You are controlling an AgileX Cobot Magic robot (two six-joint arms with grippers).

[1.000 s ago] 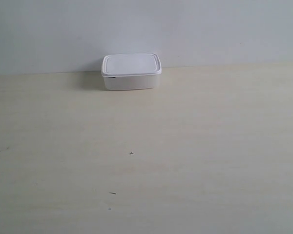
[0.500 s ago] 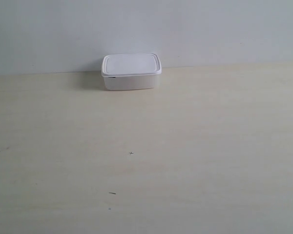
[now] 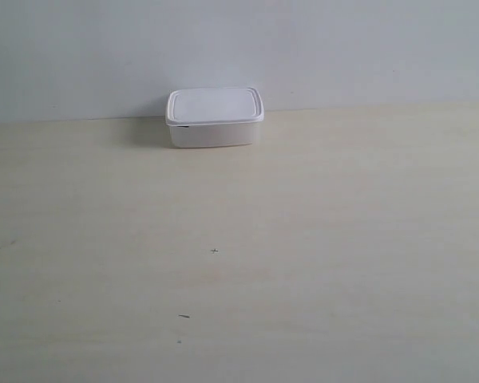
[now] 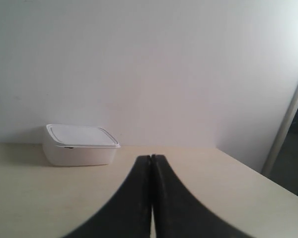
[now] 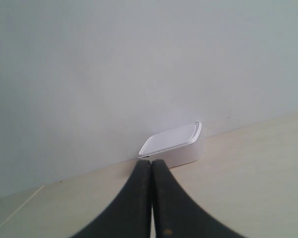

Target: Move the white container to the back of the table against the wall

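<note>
The white container [image 3: 215,117], lid on, sits at the back of the cream table [image 3: 303,239], against the light grey wall [image 3: 303,48]. The left wrist view shows the white container [image 4: 79,145] far ahead, with my left gripper [image 4: 151,157] shut on nothing, black fingers pressed together. In the right wrist view the white container [image 5: 175,143] lies beyond my right gripper [image 5: 151,162], which is also shut and empty. Both grippers stand well back from the box. Neither arm appears in the exterior view.
A few small dark marks [image 3: 215,250] dot the table's front half. The table's side edge [image 4: 268,179] and a pale upright post [image 4: 285,124] show in the left wrist view.
</note>
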